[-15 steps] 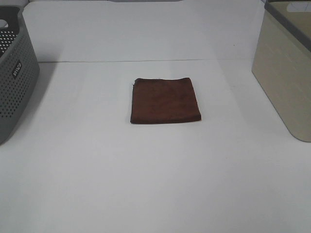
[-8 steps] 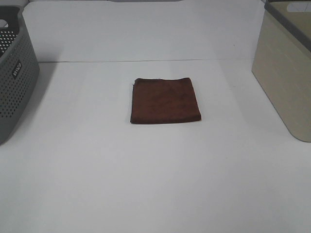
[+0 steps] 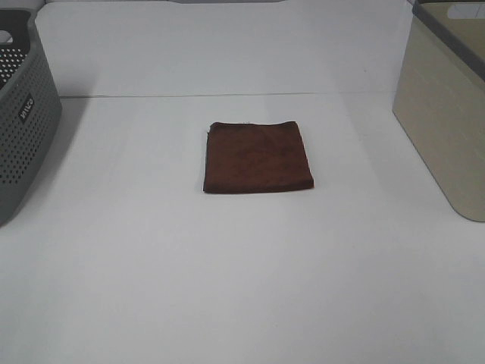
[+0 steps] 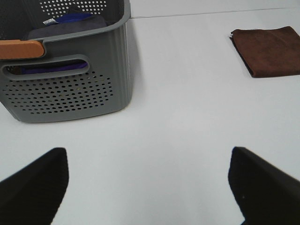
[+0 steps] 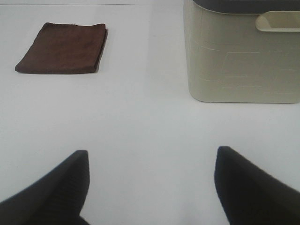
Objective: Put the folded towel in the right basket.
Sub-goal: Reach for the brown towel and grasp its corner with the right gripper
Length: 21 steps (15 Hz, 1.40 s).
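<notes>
A folded brown towel (image 3: 258, 157) lies flat in the middle of the white table; it also shows in the left wrist view (image 4: 268, 50) and the right wrist view (image 5: 63, 47). The beige right basket (image 3: 447, 114) stands at the right edge, also in the right wrist view (image 5: 241, 56). My left gripper (image 4: 147, 180) is open and empty, near the grey basket, far from the towel. My right gripper (image 5: 150, 183) is open and empty, in front of the beige basket. Neither gripper shows in the exterior high view.
A grey perforated basket (image 3: 23, 121) stands at the left edge; the left wrist view (image 4: 65, 70) shows blue cloth (image 4: 70, 21) inside it and an orange handle (image 4: 21, 48). A table seam (image 3: 227, 95) runs across the back.
</notes>
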Available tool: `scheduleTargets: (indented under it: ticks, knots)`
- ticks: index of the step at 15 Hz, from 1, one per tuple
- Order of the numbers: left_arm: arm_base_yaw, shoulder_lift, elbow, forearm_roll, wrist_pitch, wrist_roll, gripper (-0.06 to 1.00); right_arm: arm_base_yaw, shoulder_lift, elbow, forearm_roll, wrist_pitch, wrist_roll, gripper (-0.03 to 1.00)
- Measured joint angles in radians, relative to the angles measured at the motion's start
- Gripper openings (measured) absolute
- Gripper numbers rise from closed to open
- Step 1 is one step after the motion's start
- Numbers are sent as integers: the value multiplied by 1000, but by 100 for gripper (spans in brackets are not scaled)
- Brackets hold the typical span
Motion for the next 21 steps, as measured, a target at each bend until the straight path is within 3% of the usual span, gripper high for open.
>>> scheduleTargets:
  ticks: [21]
  knots:
    - [0, 0, 0, 0, 0, 0, 88, 0, 0, 0, 0, 0, 0, 70]
